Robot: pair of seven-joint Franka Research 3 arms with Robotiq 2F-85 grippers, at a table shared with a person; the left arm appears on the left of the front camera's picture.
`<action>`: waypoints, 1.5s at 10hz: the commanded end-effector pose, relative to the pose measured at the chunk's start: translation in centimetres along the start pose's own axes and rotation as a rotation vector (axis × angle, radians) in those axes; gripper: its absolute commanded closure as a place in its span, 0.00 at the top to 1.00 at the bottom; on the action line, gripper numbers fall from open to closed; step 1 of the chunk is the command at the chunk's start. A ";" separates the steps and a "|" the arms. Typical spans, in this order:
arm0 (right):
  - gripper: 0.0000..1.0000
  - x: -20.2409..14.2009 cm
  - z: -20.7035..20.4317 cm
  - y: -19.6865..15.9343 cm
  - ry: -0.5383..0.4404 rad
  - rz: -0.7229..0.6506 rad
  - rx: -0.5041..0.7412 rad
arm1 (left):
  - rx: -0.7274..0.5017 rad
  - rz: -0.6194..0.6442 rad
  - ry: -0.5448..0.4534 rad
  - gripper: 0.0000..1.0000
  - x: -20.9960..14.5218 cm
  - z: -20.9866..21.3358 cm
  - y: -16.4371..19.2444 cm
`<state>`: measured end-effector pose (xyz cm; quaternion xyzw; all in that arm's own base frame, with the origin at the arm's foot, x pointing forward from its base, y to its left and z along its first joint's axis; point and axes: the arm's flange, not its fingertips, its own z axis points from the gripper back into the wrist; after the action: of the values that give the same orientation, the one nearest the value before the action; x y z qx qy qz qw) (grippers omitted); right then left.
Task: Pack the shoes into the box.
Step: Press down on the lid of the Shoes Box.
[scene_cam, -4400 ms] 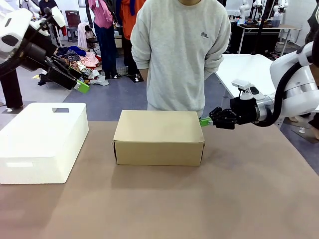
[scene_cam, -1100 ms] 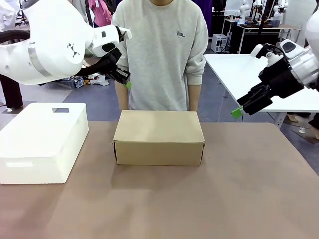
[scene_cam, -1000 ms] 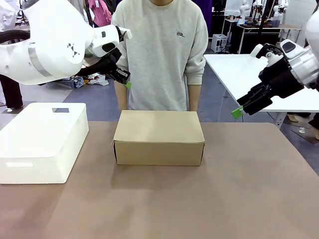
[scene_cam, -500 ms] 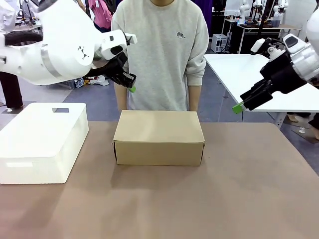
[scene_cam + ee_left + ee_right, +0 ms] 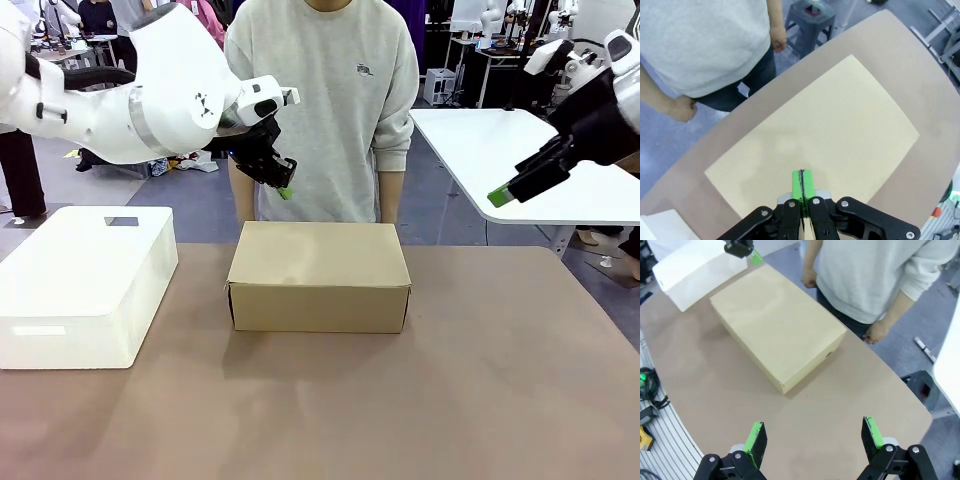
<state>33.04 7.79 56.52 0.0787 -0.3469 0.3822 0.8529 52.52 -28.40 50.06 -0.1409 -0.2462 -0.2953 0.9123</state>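
A: Cardboard, plain and brown: the box point(image 5: 318, 275) sat shut in the middle of the table point(image 5: 450, 400), its lid flat and its long front face toward the robot. Where were the arms?

B: Both were up off the table. The left gripper point(image 5: 284, 190) hung in the air above the box's far left corner, in front of the person's grey sweatshirt point(image 5: 325, 90). In the left wrist view its green pads point(image 5: 802, 182) were pressed together with only a thin seam between them, and nothing was caught there. It was clenched on empty air over the box lid point(image 5: 820, 150).

A: And the right one?

B: The right gripper point(image 5: 500, 196) was raised high at the right side, well apart from the box and over the tabletop, in front of a white table point(image 5: 500, 150). In the right wrist view its two fingers point(image 5: 756, 440) stood wide apart, released, with bare tabletop between them and the box point(image 5: 777, 330) farther off.

A: Could you see the shoes?

B: I could not tell where they lay; the box's lid was down and hid its inside.

A: Anything else on the table?

B: A larger white box point(image 5: 85, 280) stood at the left, near the brown one but not touching it. The person stood at the far edge just behind the box, arms hanging down, one hand point(image 5: 682, 107) loosely curled beside the hip and the other hand point(image 5: 874, 332) also hanging clear of the table.
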 end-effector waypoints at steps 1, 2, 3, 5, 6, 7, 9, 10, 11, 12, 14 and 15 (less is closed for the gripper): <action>1.00 -0.4 0.7 2.2 0.013 -0.014 -0.088 | 0.009 0.017 0.040 0.00 0.9 -0.3 -0.6; 1.00 -0.5 1.0 2.8 -0.001 -0.008 -0.099 | 0.007 0.033 0.046 0.00 1.0 -0.9 -0.8; 1.00 -0.5 1.1 3.3 -0.030 0.001 -0.100 | 0.006 0.042 0.047 0.00 1.2 -1.7 -1.1; 1.00 1.1 1.6 1.9 -0.009 0.025 -0.073 | 0.040 0.038 0.045 0.00 2.3 -3.9 -1.9; 1.00 1.1 1.6 1.9 -0.009 0.025 -0.073 | 0.061 0.039 0.024 0.00 2.6 -4.9 -2.1; 1.00 1.1 1.6 1.9 -0.009 0.025 -0.073 | 0.065 0.048 0.016 0.00 2.9 -5.9 -2.0; 1.00 1.1 1.6 1.9 -0.009 0.025 -0.073 | 0.049 0.077 0.040 0.00 3.2 -7.8 -1.4; 1.00 1.1 1.6 1.9 -0.009 0.025 -0.073 | 0.050 0.098 0.050 0.00 3.3 -8.7 -1.2; 1.00 1.1 1.6 1.9 -0.009 0.025 -0.073 | 0.051 0.109 0.059 0.00 3.3 -9.5 -1.1; 1.00 1.1 1.6 1.9 -0.009 0.025 -0.073 | 0.047 0.115 0.057 0.00 3.3 -10.2 -0.9; 1.00 1.1 1.6 1.9 -0.009 0.025 -0.073 | 0.061 0.125 0.059 0.00 3.2 -12.2 -0.3; 1.00 1.1 1.6 1.9 -0.009 0.025 -0.073 | 0.069 0.129 0.067 0.00 3.1 -13.0 0.0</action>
<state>31.23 9.38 58.23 0.0438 -0.3659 0.3811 0.8479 58.80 -34.60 40.90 -0.1284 -0.2103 -0.2446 0.9378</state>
